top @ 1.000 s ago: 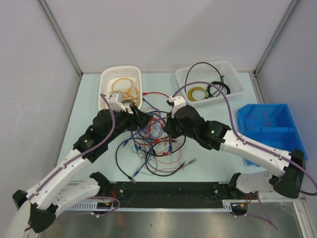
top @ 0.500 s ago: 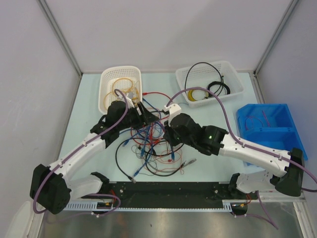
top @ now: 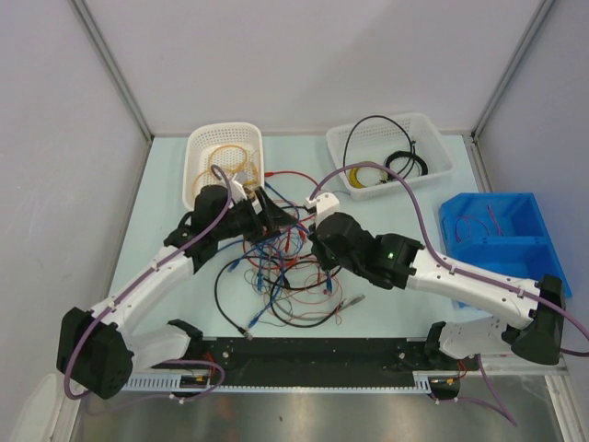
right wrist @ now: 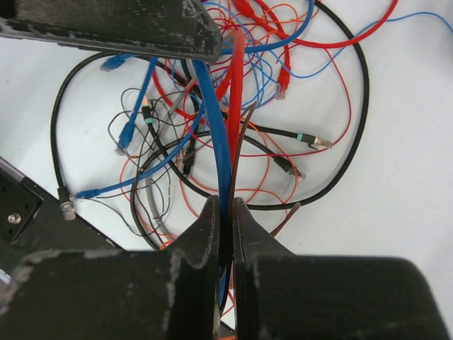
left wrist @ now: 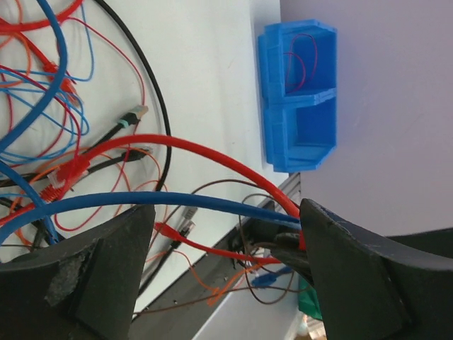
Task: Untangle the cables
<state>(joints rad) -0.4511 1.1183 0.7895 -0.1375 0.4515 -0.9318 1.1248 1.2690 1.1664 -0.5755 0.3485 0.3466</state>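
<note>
The cables (top: 281,267) lie in a red, blue, orange and black tangle at the table's middle. My left gripper (top: 268,214) is at the tangle's back left. In the left wrist view it (left wrist: 225,212) is open, with a thick blue cable (left wrist: 177,202) and a thick red cable (left wrist: 212,152) running across the gap between its fingers. My right gripper (top: 317,241) is at the tangle's right. In the right wrist view it (right wrist: 225,207) is shut on the blue cable (right wrist: 216,149), with a red cable (right wrist: 236,92) and a thin brown wire beside it.
A white basket (top: 224,136) with yellow cables stands at the back left. A white tray (top: 437,143) with black and yellow cables stands at the back right. A blue bin (top: 502,235) sits at the right edge. A black rail (top: 322,354) runs along the front.
My left arm has swung its elbow in and its gripper has moved down toward the tangle. My right gripper has shifted slightly toward the front, holding the cables.
</note>
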